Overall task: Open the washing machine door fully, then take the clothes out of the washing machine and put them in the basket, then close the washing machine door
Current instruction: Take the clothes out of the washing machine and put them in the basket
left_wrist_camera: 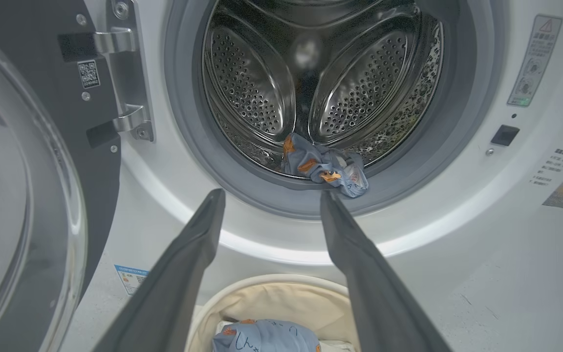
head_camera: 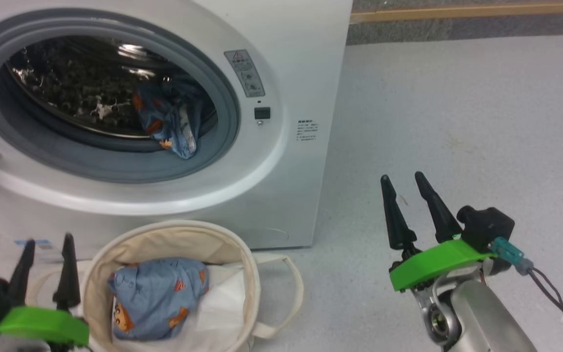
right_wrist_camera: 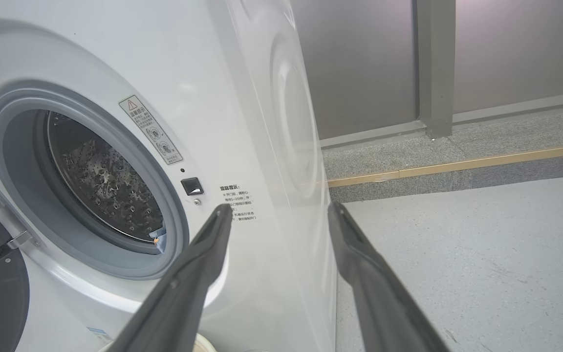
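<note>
The white washing machine (head_camera: pixel 301 63) stands with its door (left_wrist_camera: pixel 22 186) swung open to the left. One piece of the light blue bear-print clothes (head_camera: pixel 171 122) hangs over the grey gasket at the drum's lower right, also seen from the left wrist (left_wrist_camera: pixel 325 166). Another piece (head_camera: pixel 157 298) lies in the cream basket (head_camera: pixel 174 234) on the floor in front of the machine. My left gripper (head_camera: pixel 47 242) is open and empty, just left of the basket. To the right of the machine, above the floor, my right gripper (head_camera: pixel 403 178) stands open and empty.
A plain white sheet (head_camera: pixel 223 303) lies in the basket beside the blue piece. The basket's loop handle (head_camera: pixel 291 288) sticks out to the right. Grey floor (head_camera: pixel 457 122) stretches right of the machine to a wall base with a wooden strip (head_camera: pixel 457 12).
</note>
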Controlling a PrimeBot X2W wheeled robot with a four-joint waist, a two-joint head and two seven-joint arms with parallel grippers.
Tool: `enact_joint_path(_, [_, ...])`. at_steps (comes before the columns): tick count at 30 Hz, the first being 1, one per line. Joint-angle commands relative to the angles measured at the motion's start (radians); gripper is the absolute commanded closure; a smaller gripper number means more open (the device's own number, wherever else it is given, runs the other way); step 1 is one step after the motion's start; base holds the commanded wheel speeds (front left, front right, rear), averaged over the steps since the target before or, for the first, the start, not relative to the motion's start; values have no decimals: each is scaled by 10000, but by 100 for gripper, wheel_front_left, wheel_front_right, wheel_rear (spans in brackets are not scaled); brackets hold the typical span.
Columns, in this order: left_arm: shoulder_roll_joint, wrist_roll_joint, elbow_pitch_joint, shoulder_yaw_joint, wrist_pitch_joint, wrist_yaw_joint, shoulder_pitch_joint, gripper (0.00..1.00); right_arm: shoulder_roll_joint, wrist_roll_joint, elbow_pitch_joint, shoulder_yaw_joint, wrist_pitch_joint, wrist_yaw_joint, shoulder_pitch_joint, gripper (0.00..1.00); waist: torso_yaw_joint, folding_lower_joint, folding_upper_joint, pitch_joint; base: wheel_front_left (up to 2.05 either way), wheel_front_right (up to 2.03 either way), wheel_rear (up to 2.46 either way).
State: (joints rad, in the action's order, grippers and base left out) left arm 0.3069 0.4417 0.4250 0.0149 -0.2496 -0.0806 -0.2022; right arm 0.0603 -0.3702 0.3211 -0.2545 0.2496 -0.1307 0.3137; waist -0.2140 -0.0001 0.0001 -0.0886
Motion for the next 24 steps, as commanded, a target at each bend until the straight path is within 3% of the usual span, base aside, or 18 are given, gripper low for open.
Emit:
enact_joint_path(1, [334,3,-399,398,-31,7,-63,0,-101,-38,-263,-228,122,0,31,0,-58,1,-1,134,0,0,0])
enact_joint_path(13, [532,-80,-1354,498,354,553,777,0,-101,165,-159,-227,122,0,-157,0,-136,1,-1,432,0,0,0])
enact_joint_path(24, [549,57,-1795,473,503,650,1009,0,-101,238,-195,-93,122,0,-226,0,-105,1,-1,414,0,0,0])
